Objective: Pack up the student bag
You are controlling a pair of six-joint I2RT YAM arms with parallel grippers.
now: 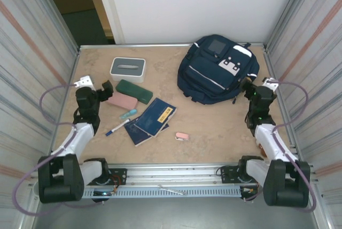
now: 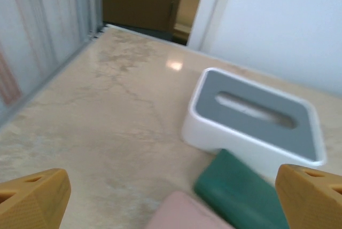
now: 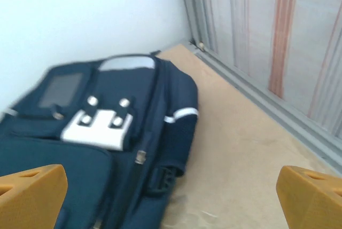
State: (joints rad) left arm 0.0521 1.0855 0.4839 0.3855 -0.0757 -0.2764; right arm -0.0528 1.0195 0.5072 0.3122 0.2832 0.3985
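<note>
The student bag (image 1: 216,69) is a navy backpack with white stripes, lying flat at the back right of the table. In the right wrist view the bag (image 3: 107,133) fills the left half, its strap buckle toward me. My right gripper (image 1: 251,88) hovers just off the bag's right edge, open with nothing between its fingers (image 3: 171,199). My left gripper (image 1: 105,89) is open and empty at the left, above a pink case (image 1: 122,100) and beside a green case (image 1: 134,91). The left wrist view has the left gripper (image 2: 171,202) over the pink case (image 2: 184,215) and green case (image 2: 240,197).
A grey-and-white box (image 1: 128,69) (image 2: 251,119) stands at the back left. Blue notebooks (image 1: 152,119), a pen (image 1: 117,127), a small teal item (image 1: 128,113) and a pink stapler (image 1: 182,136) lie mid-table. Striped curtains close both sides.
</note>
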